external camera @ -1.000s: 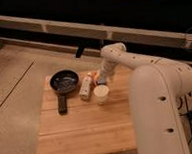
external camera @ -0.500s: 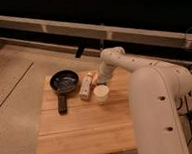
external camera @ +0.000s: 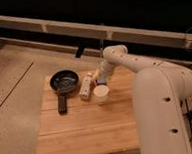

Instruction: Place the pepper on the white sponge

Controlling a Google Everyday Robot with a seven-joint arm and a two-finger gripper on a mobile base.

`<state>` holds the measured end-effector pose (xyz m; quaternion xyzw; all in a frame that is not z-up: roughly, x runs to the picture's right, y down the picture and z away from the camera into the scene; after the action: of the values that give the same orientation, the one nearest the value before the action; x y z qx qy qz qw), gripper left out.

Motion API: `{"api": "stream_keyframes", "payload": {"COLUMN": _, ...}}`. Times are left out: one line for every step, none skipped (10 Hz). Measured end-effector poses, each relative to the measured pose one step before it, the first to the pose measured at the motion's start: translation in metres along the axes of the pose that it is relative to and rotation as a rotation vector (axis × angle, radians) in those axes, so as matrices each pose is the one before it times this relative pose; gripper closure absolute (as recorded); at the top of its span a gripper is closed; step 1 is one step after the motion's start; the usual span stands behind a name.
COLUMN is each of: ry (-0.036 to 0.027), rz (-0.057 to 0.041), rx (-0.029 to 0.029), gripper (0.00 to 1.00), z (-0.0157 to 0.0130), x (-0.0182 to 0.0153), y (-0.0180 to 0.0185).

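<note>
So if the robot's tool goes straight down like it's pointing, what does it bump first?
Probably the blue-grey block right under the tool, which hangs over the table, beside the pepper and behind the white cup. Depth is unclear, so it could be the pepper instead.

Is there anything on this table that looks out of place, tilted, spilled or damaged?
Nothing stands out. The pan, the white sponge and the cup rest flat on the table, with nothing spilled. The gripper hangs low just behind the cup, close to the small red pepper beside the sponge.
</note>
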<state>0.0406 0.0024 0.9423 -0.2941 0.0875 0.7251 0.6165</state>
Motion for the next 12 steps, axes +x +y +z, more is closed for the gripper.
{"api": "stream_keyframes", "payload": {"ry": 0.00508, "rz": -0.00515, "rx": -0.00612, "gripper": 0.35, "z": 0.00245, "x": 0.00152, "y": 0.00398}}
{"api": "stream_keyframes", "payload": {"ry": 0.0103, "rz": -0.00572, "rx": -0.00042, "gripper": 0.35, "z": 0.00511, "x": 0.00208, "y": 0.00317}}
{"api": "stream_keyframes", "payload": {"ry": 0.00439, "rz": 0.00238, "rx": 0.003, "gripper": 0.35, "z": 0.00191, "x": 0.00003, "y": -0.00153}}
{"api": "stream_keyframes", "payload": {"ry": 0.00425, "rz": 0.0036, "rx": 0.0097, "gripper": 0.35, "z": 0.00195, "x": -0.00085, "y": -0.004}}
{"api": "stream_keyframes", "payload": {"ry": 0.0035, "rz": 0.00682, "rx": 0.03458, "gripper": 0.35, "z": 0.00131, "x": -0.003, "y": -0.00957}}
{"api": "stream_keyframes", "payload": {"ry": 0.00097, "rz": 0.00126, "rx": 0.02769, "gripper": 0.35, "z": 0.00071, "x": -0.00323, "y": -0.00497}}
{"api": "stream_keyframes", "payload": {"ry": 0.0049, "rz": 0.00046, "rx": 0.02117, "gripper": 0.35, "z": 0.00153, "x": -0.00191, "y": -0.00178}}
{"api": "stream_keyframes", "payload": {"ry": 0.01061, "rz": 0.00437, "rx": 0.01661, "gripper": 0.35, "z": 0.00349, "x": 0.0003, "y": -0.00245}}
{"api": "stream_keyframes", "payload": {"ry": 0.01743, "rz": 0.00721, "rx": 0.01146, "gripper": 0.35, "z": 0.00504, "x": 0.00155, "y": -0.00168}}
{"api": "stream_keyframes", "payload": {"ry": 0.01594, "rz": 0.0054, "rx": 0.0033, "gripper": 0.35, "z": 0.00532, "x": 0.00212, "y": 0.0005}}
{"api": "stream_keyframes", "payload": {"ry": 0.02197, "rz": 0.00419, "rx": -0.00321, "gripper": 0.35, "z": 0.00758, "x": 0.00218, "y": 0.00707}}
{"api": "stream_keyframes", "payload": {"ry": 0.0122, "rz": 0.00085, "rx": -0.00235, "gripper": 0.35, "z": 0.00457, "x": 0.0011, "y": 0.00504}}
